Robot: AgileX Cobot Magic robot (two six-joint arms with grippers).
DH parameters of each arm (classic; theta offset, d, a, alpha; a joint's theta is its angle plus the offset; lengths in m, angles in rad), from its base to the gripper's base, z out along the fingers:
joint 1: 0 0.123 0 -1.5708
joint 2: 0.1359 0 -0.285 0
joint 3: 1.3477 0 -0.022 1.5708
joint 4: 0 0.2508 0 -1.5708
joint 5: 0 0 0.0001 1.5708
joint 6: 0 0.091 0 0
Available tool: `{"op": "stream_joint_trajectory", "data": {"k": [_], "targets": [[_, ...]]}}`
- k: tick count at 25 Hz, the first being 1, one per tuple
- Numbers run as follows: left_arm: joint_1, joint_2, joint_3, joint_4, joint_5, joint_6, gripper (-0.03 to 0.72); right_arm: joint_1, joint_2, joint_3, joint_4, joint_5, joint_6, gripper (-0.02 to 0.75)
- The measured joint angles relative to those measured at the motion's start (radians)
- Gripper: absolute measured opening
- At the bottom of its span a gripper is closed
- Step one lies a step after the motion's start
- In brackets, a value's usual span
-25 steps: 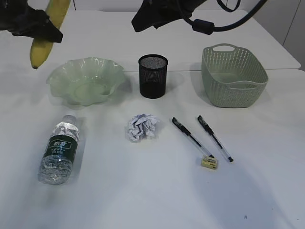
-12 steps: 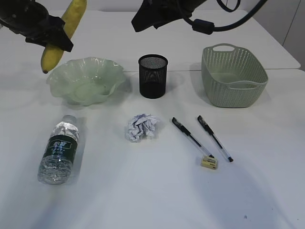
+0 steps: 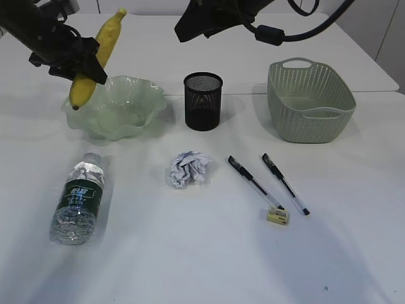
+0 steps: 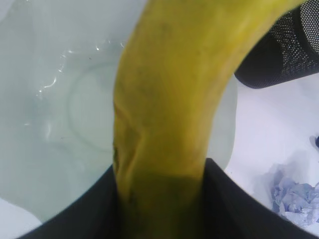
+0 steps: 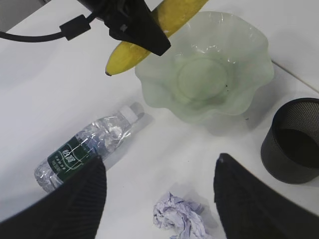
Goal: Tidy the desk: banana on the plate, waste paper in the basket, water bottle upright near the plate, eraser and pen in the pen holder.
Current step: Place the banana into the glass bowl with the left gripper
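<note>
The left claw (image 3: pixel 79 58) grips the banana (image 3: pixel 95 60) above the plate (image 3: pixel 136 117); the right claw (image 5: pixel 159 199) is open, empty. Paper (image 3: pixel 188 169), bottle (image 3: pixel 78 199), pens (image 3: pixel 253 182) and eraser (image 3: pixel 278 216) lie untouched on the worktop (image 3: pixel 190 253).

You can't see the banana's (image 4: pixel 164 99) ends in the left wrist view; the holder (image 4: pixel 284 50) and paper (image 4: pixel 296 194) are cropped at the right edge.

A yellow banana (image 5: pixel 149 35), clamped in the left arm's black gripper (image 5: pixel 137 27), hangs tilted over the near rim of a pale green wavy glass plate (image 5: pixel 249 94). On the white tabletop (image 5: pixel 45 104) lie a clear plastic water bottle (image 5: pixel 84 147) and a crumpled paper ball (image 5: pixel 179 219); a black mesh pen holder (image 5: pixel 294 142) stands right. The right gripper's own dark fingers (image 5: pixel 70 204) stand wide apart.
</note>
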Motion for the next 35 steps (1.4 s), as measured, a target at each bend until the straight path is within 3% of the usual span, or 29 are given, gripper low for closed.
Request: {"op": "stream_joint_trajectory", "data": {"k": [15, 35], "targets": [[-0.002, 0.159, -0.136, -0.148, -0.034, -0.019, 0.305, 0.000, 0.000, 0.000, 0.000, -0.002, 0.000, 0.502], [-0.002, 0.251, -0.147, -0.237, -0.075, -0.021, 0.305, 0.000, 0.000, 0.000, 0.000, -0.023, 0.000, 0.503]]}}
